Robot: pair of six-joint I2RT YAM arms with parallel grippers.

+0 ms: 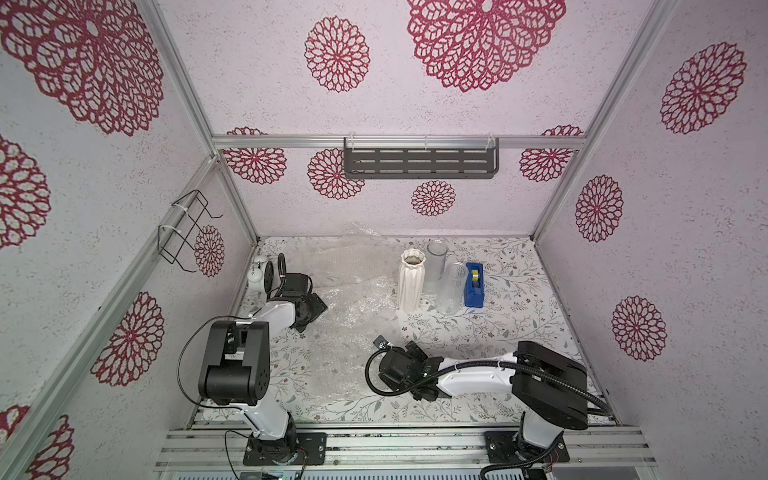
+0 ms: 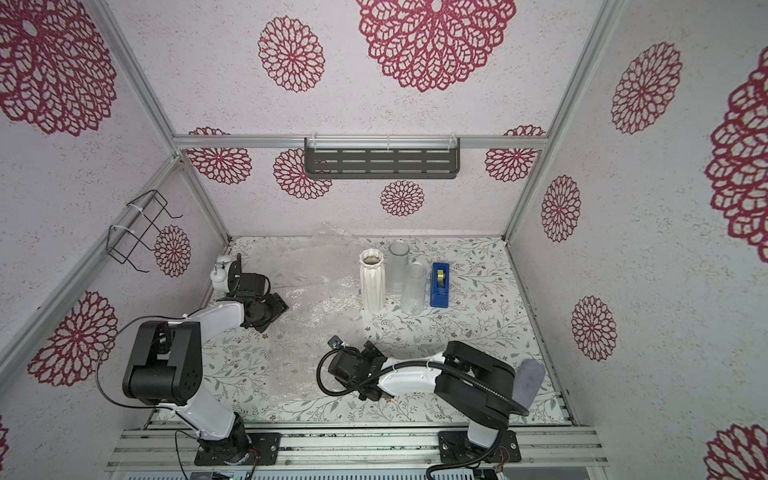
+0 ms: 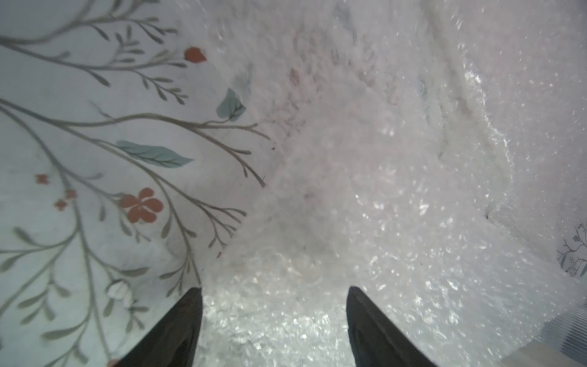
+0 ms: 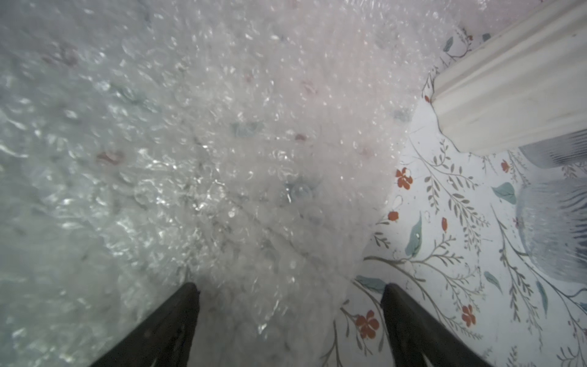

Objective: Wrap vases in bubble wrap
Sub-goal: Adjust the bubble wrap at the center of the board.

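Observation:
Three vases stand together at the back right of the table: a white ribbed vase (image 1: 411, 284) (image 2: 372, 284) (image 4: 508, 89), a frosted glass cylinder (image 1: 434, 266) (image 2: 398, 262) and a clear ribbed glass (image 1: 451, 291) (image 2: 414, 291) (image 4: 556, 228). Crinkled bubble wrap (image 1: 345, 309) (image 2: 307, 309) (image 3: 381, 190) (image 4: 206, 159) lies spread over the table's left and middle, reaching the white vase's foot. My left gripper (image 3: 274, 289) hangs open over the wrap near its left edge. My right gripper (image 4: 289, 286) is open astride the wrap's right edge, holding nothing.
A blue tape dispenser (image 1: 473, 284) stands right of the vases. A white alarm clock (image 1: 259, 272) sits at the back left corner behind the left arm. The floral tablecloth (image 1: 519, 332) is walled on three sides; a dark shelf (image 1: 419, 162) hangs on the back wall.

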